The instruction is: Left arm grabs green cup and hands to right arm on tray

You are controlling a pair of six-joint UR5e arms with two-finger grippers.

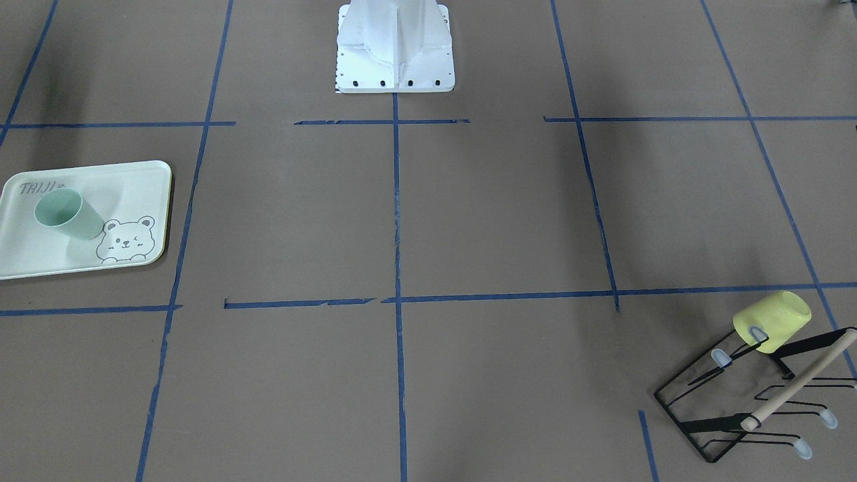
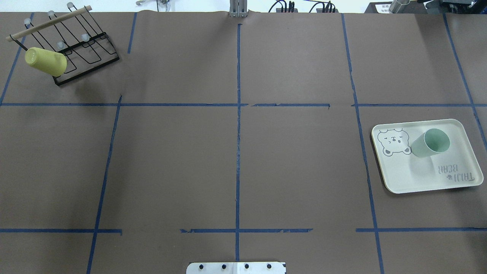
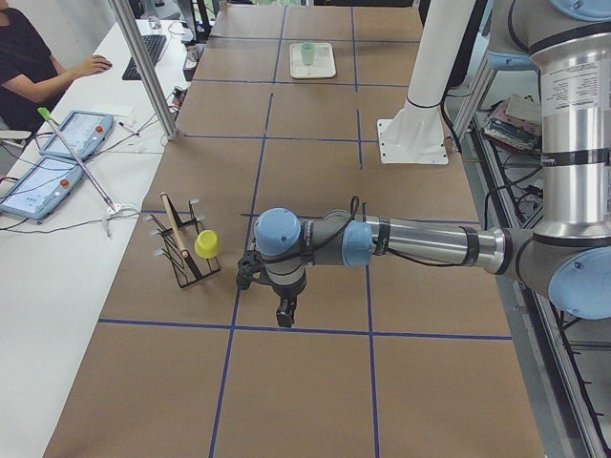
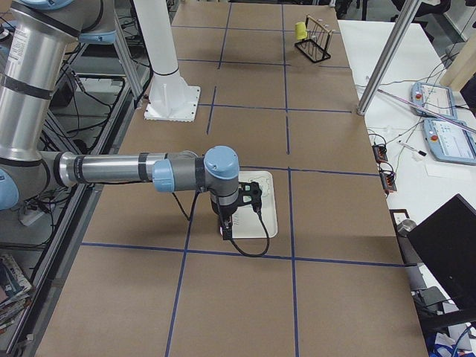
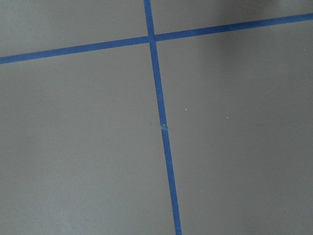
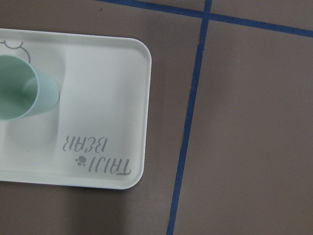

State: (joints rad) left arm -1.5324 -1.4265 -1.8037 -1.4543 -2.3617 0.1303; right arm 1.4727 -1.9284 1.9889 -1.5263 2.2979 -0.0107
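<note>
The green cup (image 2: 430, 142) stands upright, mouth up, on the tray (image 2: 418, 175) at the table's right side, next to the bear drawing. It also shows in the front-facing view (image 1: 67, 214) and the right wrist view (image 6: 19, 93). My left gripper (image 3: 284, 315) shows only in the exterior left view, hanging above bare table near the cup rack. It is open. My right gripper (image 4: 225, 230) shows only in the exterior right view, above the tray's (image 4: 266, 216) near edge. It is open too. Neither gripper touches the cup.
A yellow cup (image 2: 45, 61) hangs upside down on a black wire rack (image 2: 87, 45) with a wooden bar at the far left corner. The white robot base (image 1: 395, 60) stands at the table's middle edge. Blue tape lines cross the brown table.
</note>
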